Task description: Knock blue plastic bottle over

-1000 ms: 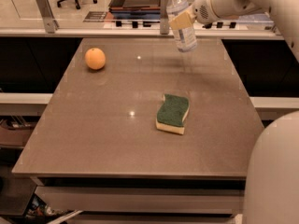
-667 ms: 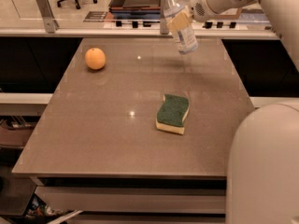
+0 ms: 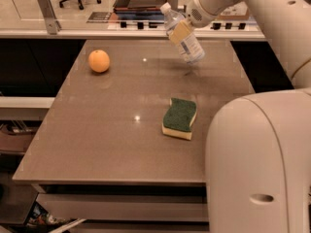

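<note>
White arm casing (image 3: 257, 169) fills the lower right, cut off by the frame edges, and hides the near right corner of the brown worktop (image 3: 107, 144). The gripper (image 3: 182, 29) is above the far right of the worktop, against the bottle (image 3: 191, 50). The gripper is closed, holding the bottle. The bottle is tilted, long axis diagonal, cap up-left, base down-right; contact with the worktop is unclear. Sponge (image 3: 180, 118) lies right of centre. Orange (image 3: 99, 61) sits far left.

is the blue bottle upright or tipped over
Tilted, not flat: the blue plastic bottle leans, cap to the upper left, with the gripper at its upper part.
</note>
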### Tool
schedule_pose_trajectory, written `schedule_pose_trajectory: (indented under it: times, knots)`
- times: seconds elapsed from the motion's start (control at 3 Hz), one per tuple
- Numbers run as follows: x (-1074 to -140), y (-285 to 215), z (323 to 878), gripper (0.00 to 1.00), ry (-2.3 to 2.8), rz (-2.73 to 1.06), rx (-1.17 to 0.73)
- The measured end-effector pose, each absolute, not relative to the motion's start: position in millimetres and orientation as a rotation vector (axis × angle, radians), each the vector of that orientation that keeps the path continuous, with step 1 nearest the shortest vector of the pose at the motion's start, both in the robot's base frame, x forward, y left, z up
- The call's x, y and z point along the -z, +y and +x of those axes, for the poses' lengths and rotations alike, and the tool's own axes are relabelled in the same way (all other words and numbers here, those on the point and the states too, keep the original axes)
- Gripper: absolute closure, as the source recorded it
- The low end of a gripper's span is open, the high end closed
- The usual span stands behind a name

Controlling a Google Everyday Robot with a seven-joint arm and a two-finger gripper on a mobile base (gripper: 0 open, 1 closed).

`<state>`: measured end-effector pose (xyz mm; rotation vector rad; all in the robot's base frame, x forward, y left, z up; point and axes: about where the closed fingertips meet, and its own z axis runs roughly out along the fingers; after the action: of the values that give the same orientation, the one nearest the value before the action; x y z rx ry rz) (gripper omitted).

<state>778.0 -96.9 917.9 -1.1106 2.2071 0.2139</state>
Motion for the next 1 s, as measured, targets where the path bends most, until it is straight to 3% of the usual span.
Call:
schedule_pose_trajectory:
  times: [1.0]
  knots:
    - [-852, -54, 780, 1.0, 2.381, -1.4, -0.134]
